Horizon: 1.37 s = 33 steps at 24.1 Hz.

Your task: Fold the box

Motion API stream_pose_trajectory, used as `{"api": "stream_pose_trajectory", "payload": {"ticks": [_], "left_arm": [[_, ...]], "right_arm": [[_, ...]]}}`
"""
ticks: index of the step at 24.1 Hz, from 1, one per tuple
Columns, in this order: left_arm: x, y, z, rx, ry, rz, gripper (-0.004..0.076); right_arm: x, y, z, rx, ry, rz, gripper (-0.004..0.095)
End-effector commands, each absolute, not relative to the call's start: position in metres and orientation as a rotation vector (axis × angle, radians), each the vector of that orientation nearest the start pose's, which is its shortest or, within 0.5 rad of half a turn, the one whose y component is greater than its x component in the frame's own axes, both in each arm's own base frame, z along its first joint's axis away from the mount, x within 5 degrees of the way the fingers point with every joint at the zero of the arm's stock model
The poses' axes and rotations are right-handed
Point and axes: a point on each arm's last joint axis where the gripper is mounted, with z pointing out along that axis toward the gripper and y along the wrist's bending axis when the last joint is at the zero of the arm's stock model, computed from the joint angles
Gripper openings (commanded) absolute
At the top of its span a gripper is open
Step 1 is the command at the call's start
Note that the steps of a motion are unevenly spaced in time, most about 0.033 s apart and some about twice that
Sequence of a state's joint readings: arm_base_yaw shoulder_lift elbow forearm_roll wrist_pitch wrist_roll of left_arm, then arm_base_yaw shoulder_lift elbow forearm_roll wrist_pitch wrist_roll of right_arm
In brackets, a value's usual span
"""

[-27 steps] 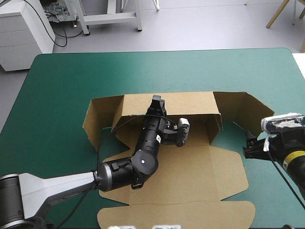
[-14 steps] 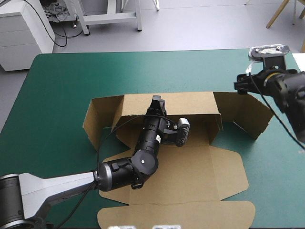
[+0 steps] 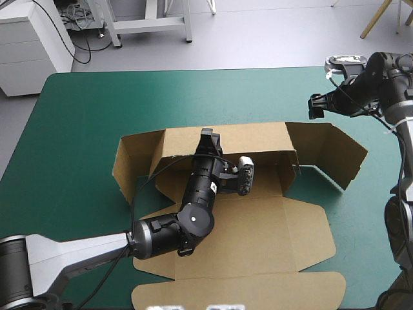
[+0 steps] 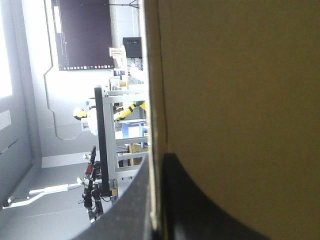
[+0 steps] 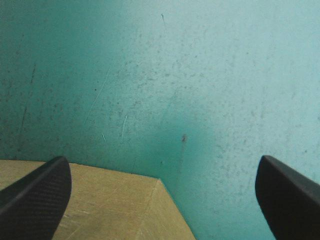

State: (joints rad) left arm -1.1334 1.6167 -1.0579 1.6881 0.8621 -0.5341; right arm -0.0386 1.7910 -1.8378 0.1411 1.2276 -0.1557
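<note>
The brown box [image 3: 258, 226] lies open on the teal-green cover, its back wall [image 3: 251, 139] raised and its lid panel flat toward the front. My left gripper [image 3: 207, 137] reaches over the base and is shut on the back wall's top edge. In the left wrist view the board [image 4: 240, 90] sits pinched between the black fingers [image 4: 200, 215]. My right gripper [image 3: 315, 107] hovers beyond the box's right side flap [image 3: 335, 152], its fingers open. The right wrist view shows the right gripper [image 5: 161, 165] over the cover [image 5: 200, 75] with a board corner [image 5: 110, 205] below it.
The left side flap [image 3: 129, 161] stands angled outward. The rounded front lid flap [image 3: 239, 290] reaches near the table's front edge. Bare cover [image 3: 97, 110] stretches behind and to the left of the box. The table's right edge is close to my right arm.
My right gripper has swung from the table's right side, level with the base, to the far side behind the right flap. The left gripper and back wall shifted slightly left.
</note>
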Motion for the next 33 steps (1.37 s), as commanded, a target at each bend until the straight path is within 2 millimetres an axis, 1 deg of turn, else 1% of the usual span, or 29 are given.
{"api": "stream_pose_trajectory", "payload": {"ticks": [1,7,12,16,17,21,23,25,26,27,30,33], "left_arm": [[0.204,-0.275,0.321,1.303,1.117,0.915,-0.001],[0.204,-0.274,0.322,1.298,1.12,0.925,-0.001],[0.204,-0.274,0.322,1.308,1.111,0.938,-0.001],[0.204,-0.274,0.322,1.348,1.077,0.983,-0.001],[0.204,-0.274,0.322,1.349,1.076,0.981,-0.001],[0.204,-0.274,0.322,1.347,1.077,0.984,-0.001],[0.204,-0.274,0.322,1.336,1.087,0.969,-0.001],[0.204,-0.274,0.322,1.336,1.087,0.969,-0.001],[0.204,-0.274,0.322,1.336,1.087,0.969,-0.001],[0.204,-0.274,0.322,1.338,1.086,0.968,-0.001],[0.204,-0.274,0.322,1.338,1.086,0.968,-0.001],[0.204,-0.274,0.322,1.338,1.086,0.968,-0.001]], "right_arm": [[0.374,-0.002,0.397,-0.131,2.533,0.153,0.0914],[0.362,-0.003,0.378,-0.106,2.609,0.175,0.0914],[0.347,-0.012,0.374,-0.048,2.626,0.242,0.0904],[0.326,-0.013,0.371,-0.04,2.611,0.29,0.0858],[0.318,-0.012,0.367,-0.033,2.608,0.29,0.0838],[0.301,-0.011,0.357,-0.028,2.578,0.278,0.0833],[0.281,-0.007,0.346,-0.022,2.558,0.306,0.0832],[0.263,-0.002,0.343,-0.058,2.531,0.333,0.0833],[0.258,-0.001,0.343,-0.071,2.526,0.337,0.0833],[0.248,0.001,0.343,-0.092,2.507,0.343,0.0833],[0.235,0.008,0.344,-0.158,2.428,0.386,0.0833],[0.233,0.014,0.34,-0.241,2.37,0.443,0.0833]]}}
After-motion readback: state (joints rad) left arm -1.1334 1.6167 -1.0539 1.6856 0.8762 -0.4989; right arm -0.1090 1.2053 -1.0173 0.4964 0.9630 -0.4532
